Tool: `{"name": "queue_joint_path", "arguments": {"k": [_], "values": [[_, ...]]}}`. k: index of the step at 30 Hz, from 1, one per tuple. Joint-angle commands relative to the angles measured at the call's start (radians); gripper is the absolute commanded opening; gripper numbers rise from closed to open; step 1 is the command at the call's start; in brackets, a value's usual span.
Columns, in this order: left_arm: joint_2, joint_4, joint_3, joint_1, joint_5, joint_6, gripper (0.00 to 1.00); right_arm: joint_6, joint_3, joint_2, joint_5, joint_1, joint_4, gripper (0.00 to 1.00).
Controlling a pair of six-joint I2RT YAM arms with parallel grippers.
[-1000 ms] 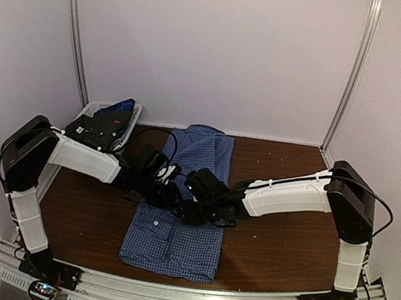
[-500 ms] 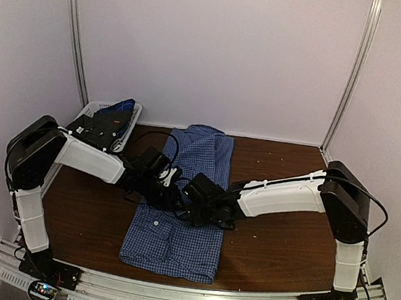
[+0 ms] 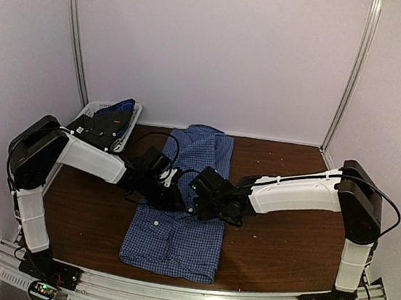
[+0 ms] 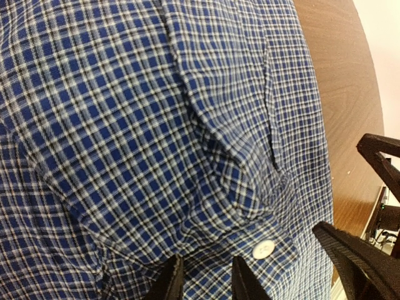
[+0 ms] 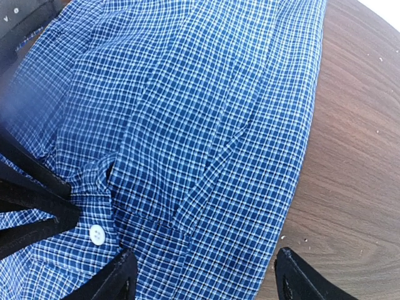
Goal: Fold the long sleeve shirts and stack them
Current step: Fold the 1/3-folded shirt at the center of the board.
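1. Shirt [image 3: 174,242], blue check, lies flat mid-bench [image 3: 277,240] as a long strip running 12 to 6 o'clock; the near end is at the front edge.
2. Both arms reach in to the middle of the shirt and meet there, left from 9 o'clock, right from 3 o'clock.
3. Left hand [image 4: 205,278]: narrow, with its tips nipping a puckered fold of the cuff by a white button [image 4: 264,249]. In the left wrist view the button sits at 5 o'clock, just beside the right-side tip.
4. Right hand [image 5: 205,262]: wide, spread over the shirt and holding nothing. Cannot tell if its tips touch the cloth.
5. In the right wrist view the left hand's black fingers [image 5: 37,194] come in from 9 o'clock and converge on the cuff. The button is just below them, and the cloth bunches at their tips.
6. A sleeve fold runs diagonally across the shirt body in both wrist views.
7. Bare brown wood shows at 3 o'clock of the shirt in the right wrist view.
8. A white basket [image 3: 135,120] sits at 10 o'clock on the bench, against the back wall, with dark and blue clothes inside. It is well apart from both hands.
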Motion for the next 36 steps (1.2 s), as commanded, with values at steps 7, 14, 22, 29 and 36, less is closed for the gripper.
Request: {"name": "queue_joint_path", "arguments": {"k": [7,14,22,29,36], "values": [[-0.022,-0.019,0.02,-0.001,-0.005,0.034,0.29,0.045,-0.105,-0.078,-0.291,-0.045,0.169,0.65],[-0.034,-0.017,0.016,-0.001,-0.008,0.034,0.28,0.102,-0.19,-0.087,-0.427,-0.101,0.27,0.52],[-0.048,-0.013,0.014,-0.001,-0.01,0.035,0.28,0.13,-0.216,-0.056,-0.5,-0.11,0.324,0.46],[-0.06,-0.007,0.011,-0.001,-0.011,0.031,0.28,0.149,-0.236,-0.056,-0.504,-0.11,0.323,0.41],[-0.072,-0.004,0.011,-0.001,-0.016,0.032,0.29,0.165,-0.247,-0.045,-0.502,-0.11,0.321,0.42]]}}
